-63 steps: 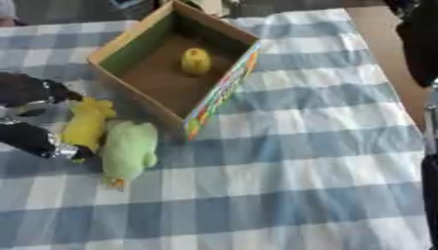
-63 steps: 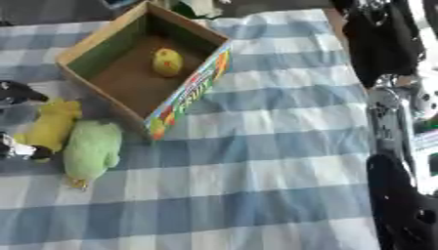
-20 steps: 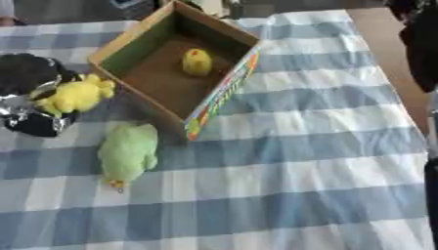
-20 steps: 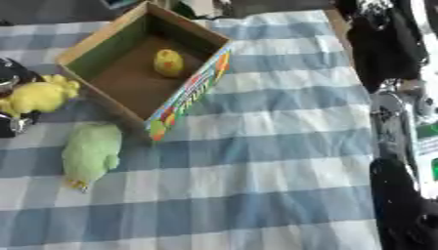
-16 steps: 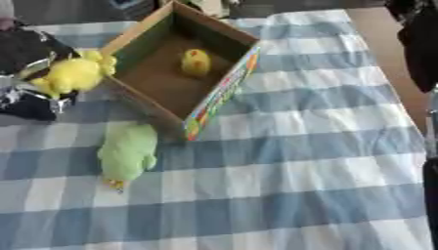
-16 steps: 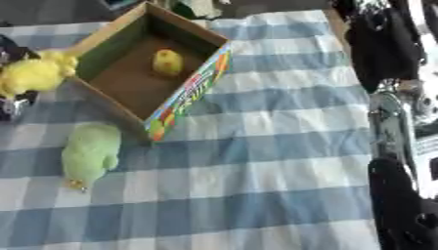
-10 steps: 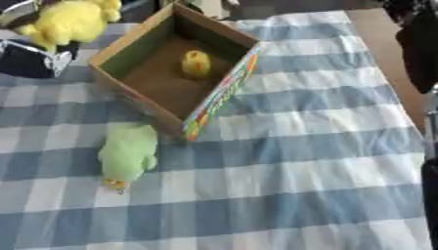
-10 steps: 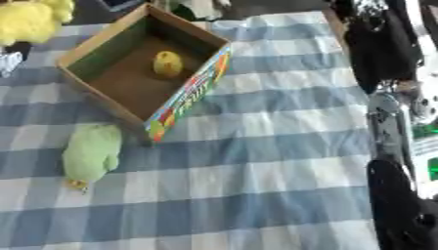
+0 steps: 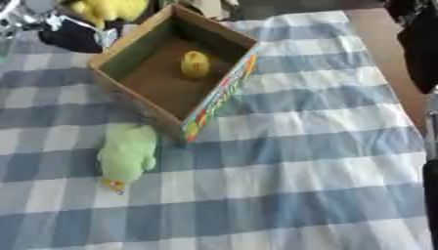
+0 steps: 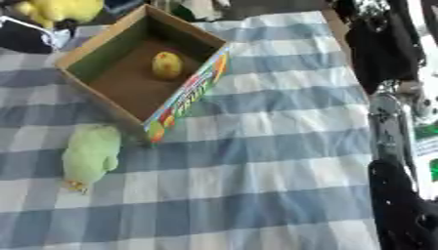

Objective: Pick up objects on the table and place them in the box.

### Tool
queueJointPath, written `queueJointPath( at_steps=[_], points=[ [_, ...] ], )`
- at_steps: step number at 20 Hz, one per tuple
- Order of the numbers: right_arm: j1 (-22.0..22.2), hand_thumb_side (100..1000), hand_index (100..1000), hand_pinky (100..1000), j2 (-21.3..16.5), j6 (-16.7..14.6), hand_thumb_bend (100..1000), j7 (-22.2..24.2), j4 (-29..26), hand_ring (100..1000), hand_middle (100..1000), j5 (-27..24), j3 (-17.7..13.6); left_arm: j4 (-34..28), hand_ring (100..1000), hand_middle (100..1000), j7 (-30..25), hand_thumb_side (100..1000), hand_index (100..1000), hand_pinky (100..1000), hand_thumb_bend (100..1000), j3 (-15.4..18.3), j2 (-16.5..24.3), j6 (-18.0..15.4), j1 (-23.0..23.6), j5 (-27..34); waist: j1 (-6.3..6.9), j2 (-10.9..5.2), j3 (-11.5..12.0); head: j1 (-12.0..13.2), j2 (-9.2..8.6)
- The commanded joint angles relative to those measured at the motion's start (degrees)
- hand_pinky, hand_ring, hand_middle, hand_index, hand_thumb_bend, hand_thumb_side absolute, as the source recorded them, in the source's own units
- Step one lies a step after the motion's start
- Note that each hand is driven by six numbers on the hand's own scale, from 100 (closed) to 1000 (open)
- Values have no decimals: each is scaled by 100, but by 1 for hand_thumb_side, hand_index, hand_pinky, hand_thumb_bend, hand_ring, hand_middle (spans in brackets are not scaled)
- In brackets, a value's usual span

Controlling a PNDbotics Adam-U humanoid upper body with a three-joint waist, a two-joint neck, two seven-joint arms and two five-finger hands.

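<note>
Left robot hand (image 9: pixel 73 30) at upper left, closed on yellow toy (image 9: pixel 109 8), raised beyond box (image 9: pixel 128 47) rim, presumably for dropping in. Yellow ball (image 9: pixel 195 64) already inside. Green toy (image 9: pixel 127 155) on counter (image 9: pixel 308 161), beside box. Right robot hand at right edge.

Box (image 9: pixel 137 73) at table's (image 9: pixel 299 146) far left — ball (image 9: pixel 195 64) inside, plush (image 9: pixel 126 154) just before it.
</note>
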Motion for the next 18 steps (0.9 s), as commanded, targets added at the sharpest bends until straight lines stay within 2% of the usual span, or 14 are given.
queueJointPath(
  at_steps=[1, 9, 13, 18],
  points=[
    [-99, 491, 825, 833, -36, 10, 100, 6, -118, 803, 492, -22, -5, 417, 523, 490, 357, 295, 653, 307, 100, -29, -218, -32, -210, -66, -5, -120, -34, 50, -38],
    [-147, 487, 825, 834, 2, 26, 100, 33, -127, 803, 491, -21, 11, 1413, 537, 507, 976, 281, 664, 322, 100, -55, -725, -176, -382, -74, 24, -53, -201, 113, -140],
    [-158, 486, 826, 835, 13, 39, 100, 33, -135, 804, 490, -25, 10, 1789, 577, 548, 1178, 258, 713, 361, 100, -54, -836, -259, -390, -127, 26, -33, -233, 126, -175],
    [-155, 486, 825, 835, 19, 47, 100, 24, -139, 804, 490, -29, 6, 2071, 742, 720, 1107, 218, 879, 516, 100, -23, -870, -82, -357, -474, 19, -38, -233, 121, -178]
  ],
)
